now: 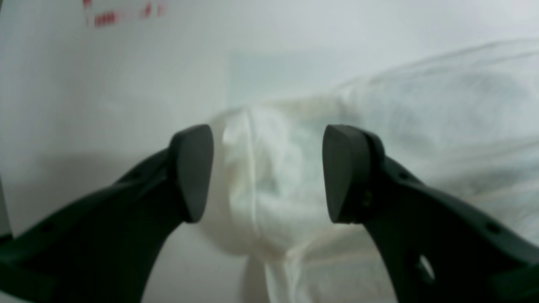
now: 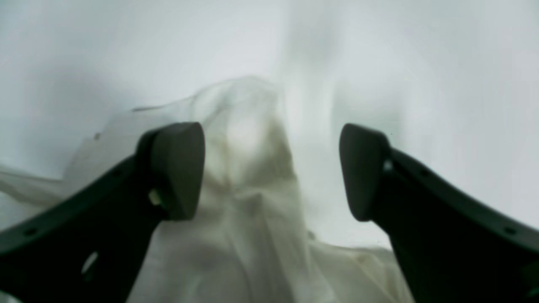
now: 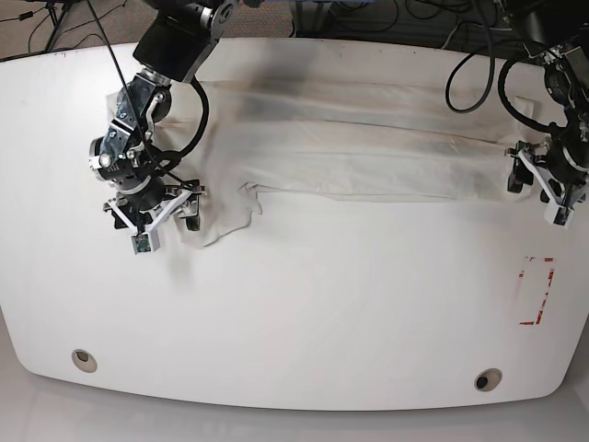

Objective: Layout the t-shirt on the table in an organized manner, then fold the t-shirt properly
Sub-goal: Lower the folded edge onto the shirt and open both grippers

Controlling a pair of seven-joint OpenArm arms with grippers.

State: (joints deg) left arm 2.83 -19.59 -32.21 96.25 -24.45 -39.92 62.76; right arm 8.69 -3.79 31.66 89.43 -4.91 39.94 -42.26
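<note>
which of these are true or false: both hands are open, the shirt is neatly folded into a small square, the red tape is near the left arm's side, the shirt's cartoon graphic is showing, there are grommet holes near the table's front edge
1. Both hands are open. True: the left hand and the right hand each stand wide, with cloth between the fingers but not pinched.
2. The t-shirt is folded into a small square. False: it lies stretched in a long band across the table.
3. The red tape is on the left arm's side. True.
4. The graphic shows. False: only plain white cloth is visible.
5. Grommet holes sit near the front edge. True.
</note>
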